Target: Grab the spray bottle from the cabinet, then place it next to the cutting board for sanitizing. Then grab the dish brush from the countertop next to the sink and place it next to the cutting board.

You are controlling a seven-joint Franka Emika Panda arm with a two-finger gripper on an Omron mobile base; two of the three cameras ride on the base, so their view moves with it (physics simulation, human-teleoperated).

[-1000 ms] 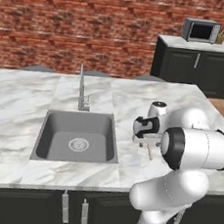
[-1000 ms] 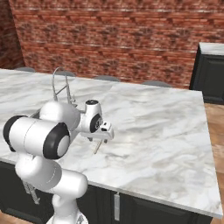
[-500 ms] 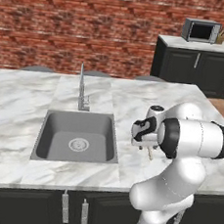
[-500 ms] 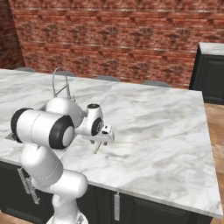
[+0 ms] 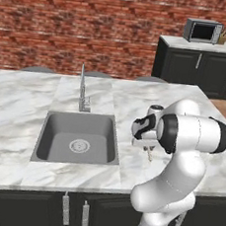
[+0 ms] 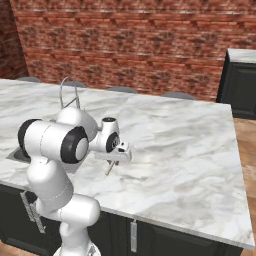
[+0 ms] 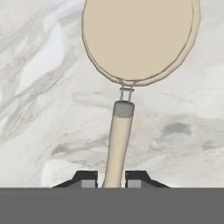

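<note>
My gripper (image 7: 111, 177) is shut on the dish brush (image 7: 120, 131). Its thin beige handle runs up between the two finger tips to the round cream head (image 7: 138, 39), over white marble. From the base, the gripper (image 5: 148, 148) hangs just above the countertop (image 5: 27, 95), right of the sink (image 5: 77, 138). The brush (image 6: 110, 167) lies flat along the marble. The spray bottle, the cabinet and the cutting board are out of view.
The slender silver tap (image 5: 82, 89) stands behind the basin. A second counter with black cupboards (image 5: 199, 70) and a microwave (image 5: 203, 31) stands at the back right. A brick wall (image 6: 125, 45) runs behind. Wide marble (image 6: 190, 145) stretches to the right of the hand.
The arm's elbow has risen and swung a little toward the sink. The gripper and the brush have hardly moved.
</note>
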